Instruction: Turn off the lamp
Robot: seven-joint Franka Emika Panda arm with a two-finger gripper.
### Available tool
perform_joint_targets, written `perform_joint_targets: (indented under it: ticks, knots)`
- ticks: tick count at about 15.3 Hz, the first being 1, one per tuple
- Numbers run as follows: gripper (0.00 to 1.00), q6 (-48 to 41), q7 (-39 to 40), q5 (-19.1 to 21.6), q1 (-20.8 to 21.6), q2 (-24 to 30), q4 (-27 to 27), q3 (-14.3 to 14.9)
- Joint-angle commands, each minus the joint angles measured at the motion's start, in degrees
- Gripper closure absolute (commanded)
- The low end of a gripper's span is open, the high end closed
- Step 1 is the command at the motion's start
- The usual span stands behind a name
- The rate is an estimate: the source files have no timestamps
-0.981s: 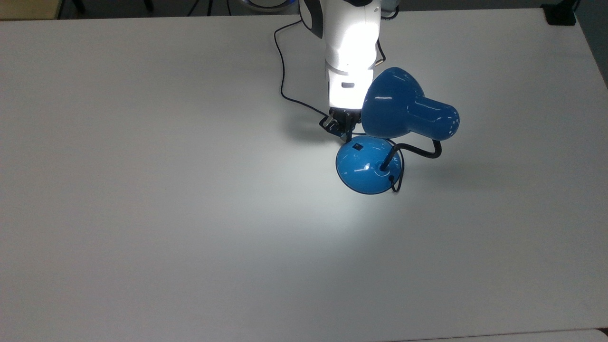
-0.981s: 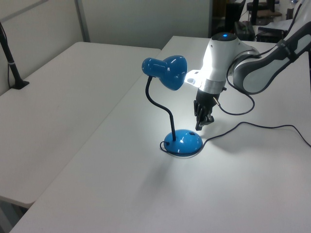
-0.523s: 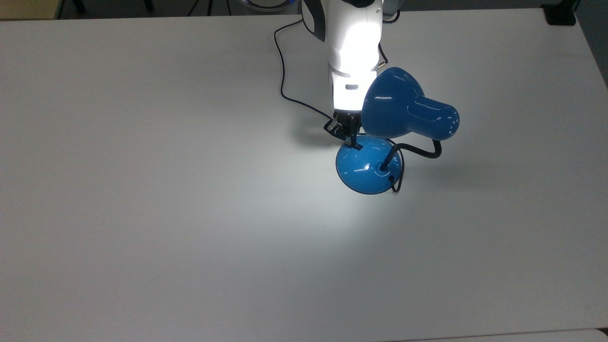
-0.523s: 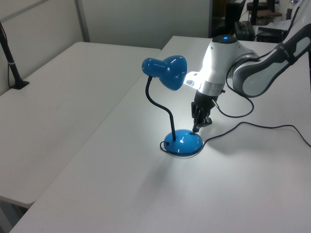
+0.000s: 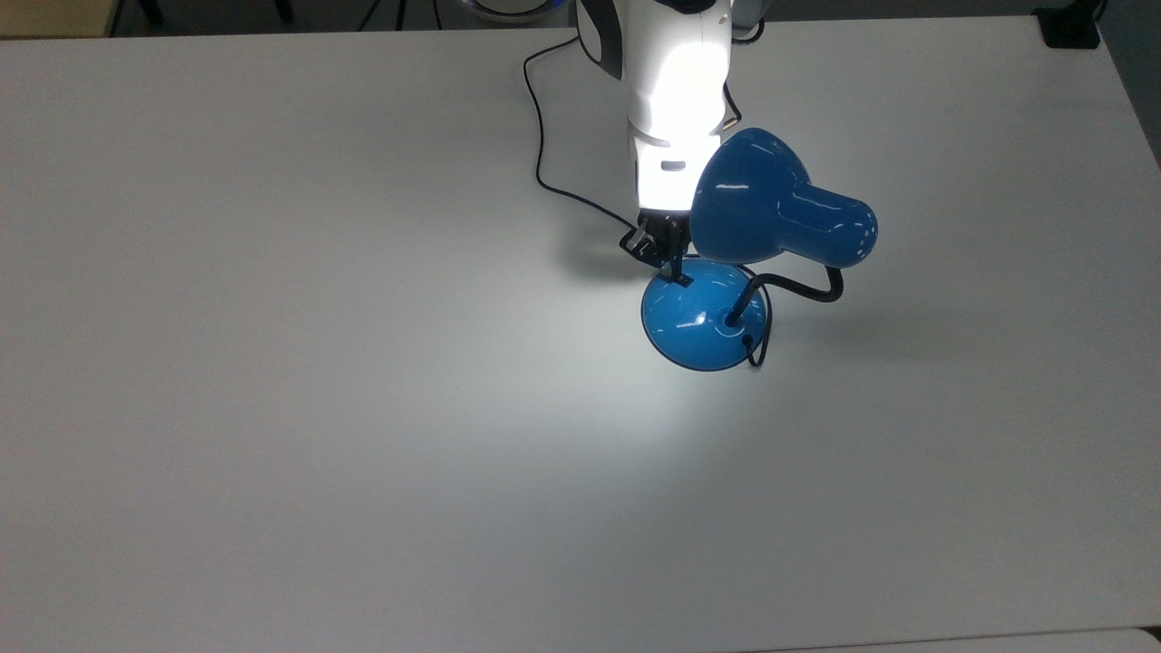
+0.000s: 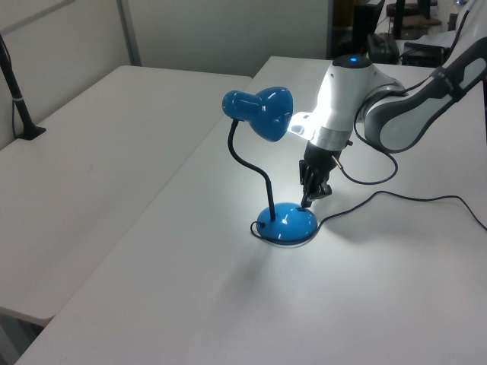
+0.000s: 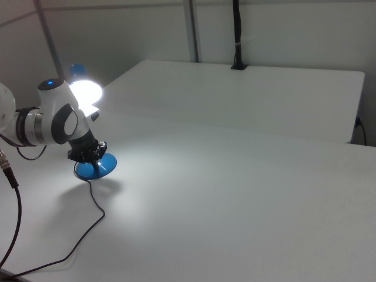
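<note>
Blue glossy bell-shaded desk lamp still shines on the white worktop.
The pincer is at its domed base; fingers' state unclear; switch unpressed.

Arm cut off by top view's upper edge; switch hidden under end effector.

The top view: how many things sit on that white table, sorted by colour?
Blue: 1, the lamp, lit
Black: 1, a cord trailing across the table
White: 1, the robot arm, its gripper at the lamp's base
Total: 3
</note>
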State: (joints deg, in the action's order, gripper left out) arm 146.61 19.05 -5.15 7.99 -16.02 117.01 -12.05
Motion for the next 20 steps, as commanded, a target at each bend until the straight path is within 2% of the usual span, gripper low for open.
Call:
perform_joint_targets:
  ticks: [1, 7, 10, 15, 17, 20]
  knots:
    - [1.00, 1.3, 1.3, 0.3, -0.1, -1.8, -0.6, -0.6]
    - [1.00, 0.3, 1.3, 0.2, -0.2, -2.3, -0.3, -0.6]
    - [1.00, -5.2, 0.6, 0.2, -1.1, -1.3, -0.6, -0.6]
    - [1.00, -22.7, -3.7, 0.4, -3.2, 5.9, -2.7, -0.3]
    - [1.00, -28.1, -4.1, 0.4, -5.7, 8.6, -3.9, -0.1]
    - [1.00, -37.4, -4.5, 0.3, -9.7, 11.1, -9.1, 0.1]
